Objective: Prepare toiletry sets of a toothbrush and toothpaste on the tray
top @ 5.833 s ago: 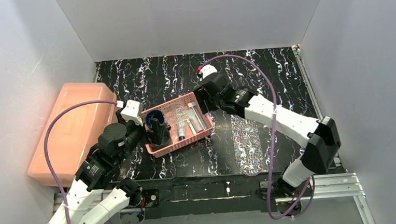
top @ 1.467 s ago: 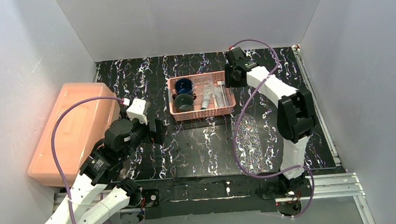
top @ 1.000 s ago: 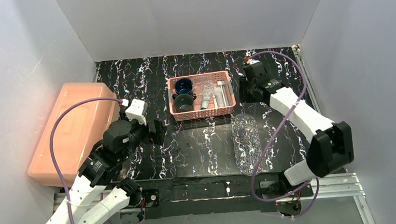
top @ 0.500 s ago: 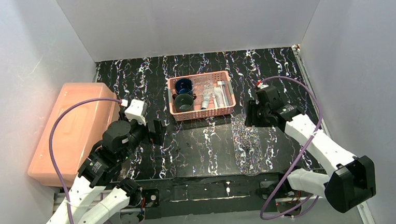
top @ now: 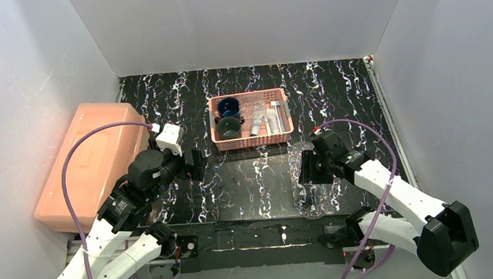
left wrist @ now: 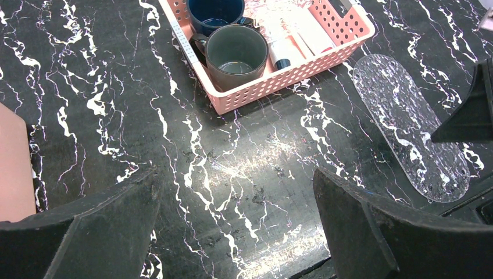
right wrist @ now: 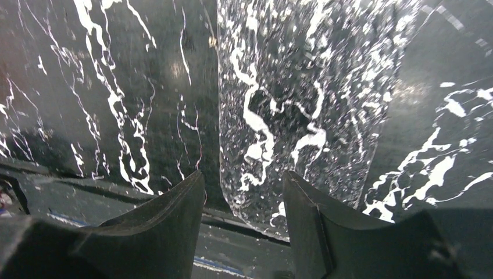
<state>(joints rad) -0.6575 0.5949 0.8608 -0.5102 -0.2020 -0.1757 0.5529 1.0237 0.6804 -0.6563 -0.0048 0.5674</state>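
Top external view shows the tray (top: pixel 315 200), clear and speckled with glitter, lying flat on the black marbled desk (top: pixel 247 185) close to its near edge, long side running away from the arms. Nothing lies on the part of it we can see. The right arm (top: pixel 389 186) bends in from the right, and its wrist covers the tray's middle. From the right wrist, the tray (right wrist: pixel 302 99) fills the view ahead. The right jaws stand parted over its near end with nothing between them, and we cannot tell whether the tips touch the surface.

Just beyond the tray's far end sits the pink perforated basket (top: pixel 283 121), apart from it. Inside, a blue cup (top: pixel 229 106) and a dark cup (top: pixel 228 128) stand at the left, and slim pale toiletries (top: pixel 265 120) lie beside them. We cannot pick the toothbrush out from the tubes.

From the left wrist, the basket (left wrist: pixel 279 78) and the tray (left wrist: pixel 407 128) both lie ahead, bare desk beneath. The left jaws are spread wide and empty, well apart from the tray. The left arm (top: pixel 137 185) hangs beside a large salmon box (top: pixel 90 162) at the desk's left side.
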